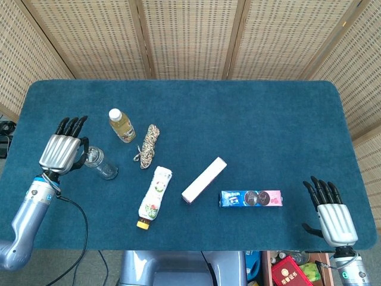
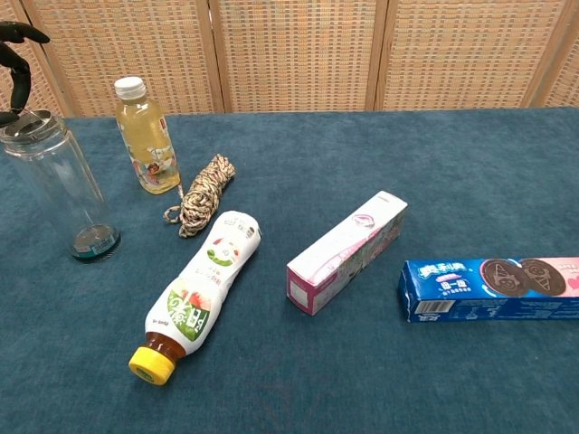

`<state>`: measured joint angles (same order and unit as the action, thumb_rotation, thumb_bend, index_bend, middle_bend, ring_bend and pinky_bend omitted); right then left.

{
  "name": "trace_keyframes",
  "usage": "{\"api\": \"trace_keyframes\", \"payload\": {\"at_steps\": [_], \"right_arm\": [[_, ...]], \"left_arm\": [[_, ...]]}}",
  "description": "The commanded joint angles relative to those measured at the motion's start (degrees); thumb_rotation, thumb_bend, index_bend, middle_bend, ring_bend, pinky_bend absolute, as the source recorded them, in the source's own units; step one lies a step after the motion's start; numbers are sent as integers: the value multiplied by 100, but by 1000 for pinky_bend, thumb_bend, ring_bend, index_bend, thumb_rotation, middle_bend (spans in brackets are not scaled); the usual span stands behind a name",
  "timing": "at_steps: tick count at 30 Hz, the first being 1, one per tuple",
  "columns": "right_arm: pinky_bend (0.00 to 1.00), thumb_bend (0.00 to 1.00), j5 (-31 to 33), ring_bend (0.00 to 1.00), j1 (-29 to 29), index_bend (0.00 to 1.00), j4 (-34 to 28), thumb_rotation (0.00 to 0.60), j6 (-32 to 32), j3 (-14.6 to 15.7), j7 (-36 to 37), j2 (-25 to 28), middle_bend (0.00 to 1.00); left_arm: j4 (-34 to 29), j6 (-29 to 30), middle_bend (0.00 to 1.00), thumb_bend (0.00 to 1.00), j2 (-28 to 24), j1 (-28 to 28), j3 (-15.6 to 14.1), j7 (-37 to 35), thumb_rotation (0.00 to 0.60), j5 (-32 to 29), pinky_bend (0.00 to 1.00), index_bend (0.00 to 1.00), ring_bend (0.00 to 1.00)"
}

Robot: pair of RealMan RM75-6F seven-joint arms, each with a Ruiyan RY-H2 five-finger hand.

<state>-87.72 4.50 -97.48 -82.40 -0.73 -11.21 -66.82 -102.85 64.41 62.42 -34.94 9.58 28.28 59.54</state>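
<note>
Both hands are spread and empty: my left hand (image 1: pixel 59 152) hovers at the frame's left beside the upright clear plastic jar (image 1: pixel 100 163), my right hand (image 1: pixel 332 218) idles lower right, well apart.

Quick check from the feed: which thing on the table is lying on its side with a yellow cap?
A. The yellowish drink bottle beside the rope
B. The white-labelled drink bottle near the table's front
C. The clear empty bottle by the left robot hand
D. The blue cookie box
B: the white-labelled drink bottle lies flat on the table, yellow cap toward the front edge, while the other two bottles stand upright.
</note>
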Motion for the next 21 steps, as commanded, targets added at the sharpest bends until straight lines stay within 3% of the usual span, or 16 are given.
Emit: {"api": "trace_keyframes", "payload": {"at_steps": [1, 10, 18, 21], "right_arm": [[0, 0, 1, 0, 0, 0, -2, 600, -2, -1, -2, -1, 0], [0, 0, 0, 0, -10, 0, 3, 600, -20, -3, 27, 6, 0], [0, 0, 1, 0, -7, 0, 2, 600, -17, -4, 30, 6, 0], [0, 0, 12, 0, -3, 0, 5, 600, -9, -10, 35, 5, 0]], "left_arm": [[-18, 16, 0, 440, -15, 0, 0, 5, 600, 5, 0, 543, 0], [-59, 28, 0, 440, -46, -6, -12, 32, 600, -34, 0, 463, 0], [-142, 130, 0, 430, -91, 35, 65, -145, 600, -53, 0, 252, 0], [-287, 249, 0, 359, -192, 128, 144, -444, 600, 33, 0, 146, 0]]}}
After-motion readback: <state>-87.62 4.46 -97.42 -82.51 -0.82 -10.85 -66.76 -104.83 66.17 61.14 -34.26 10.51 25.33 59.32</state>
